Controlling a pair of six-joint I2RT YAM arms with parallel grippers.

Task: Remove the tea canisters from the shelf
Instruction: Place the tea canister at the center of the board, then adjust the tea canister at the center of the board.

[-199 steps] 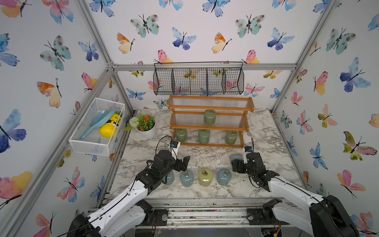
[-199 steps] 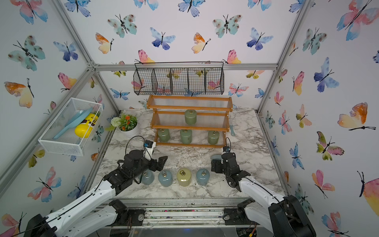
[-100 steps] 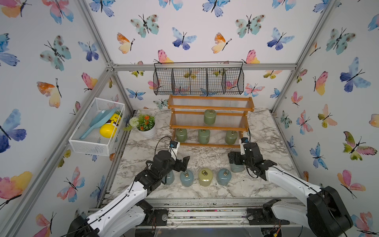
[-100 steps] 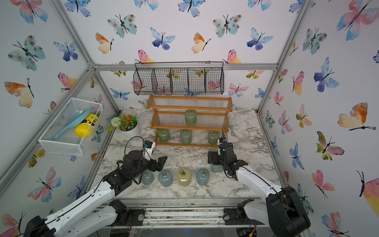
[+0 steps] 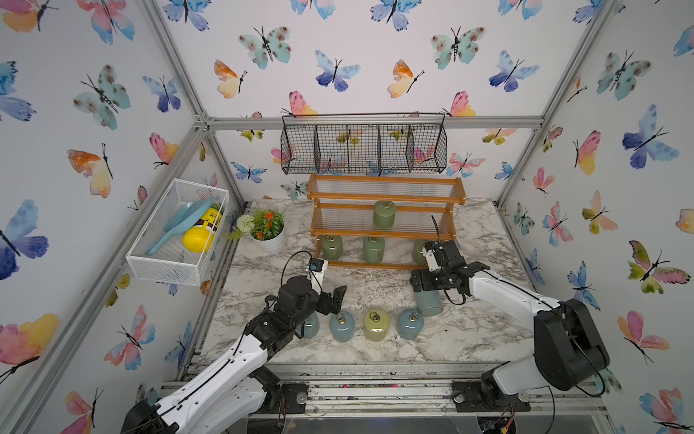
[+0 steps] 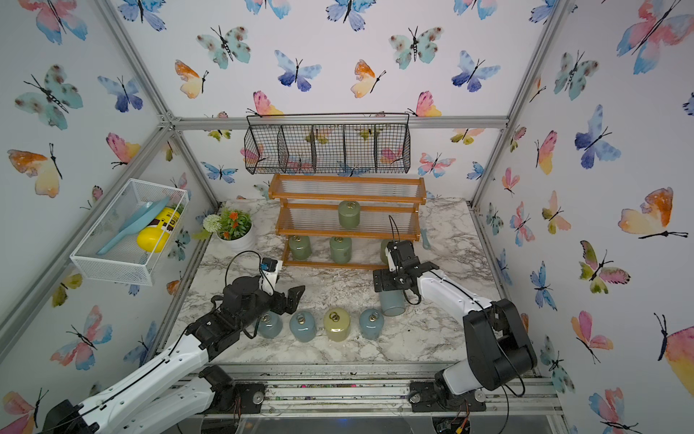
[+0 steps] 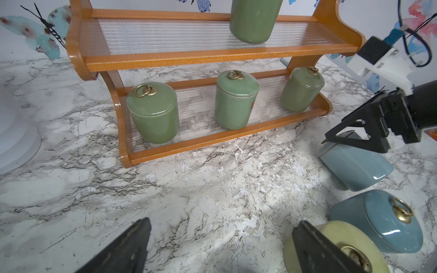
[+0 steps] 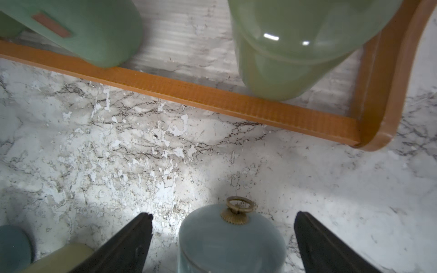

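The right gripper (image 8: 223, 214) is spread wide around a glossy dusty blue canister (image 8: 231, 243) lying tipped over on the marble table (image 8: 142, 153), not touching it. The left gripper (image 7: 222, 223) is spread over bare marble. 4 sage green canisters (image 7: 153, 113) stand on the ribbed orange-brown shelf (image 5: 386, 195): 3 on the lowest tier, 1 on the middle.

In both top views the right gripper (image 5: 432, 288) covers the lid of the blue canister (image 5: 428, 304) beneath it and masks most of the green canister (image 5: 417, 252) at the shelf's (image 5: 386, 196) four o'clock corner.
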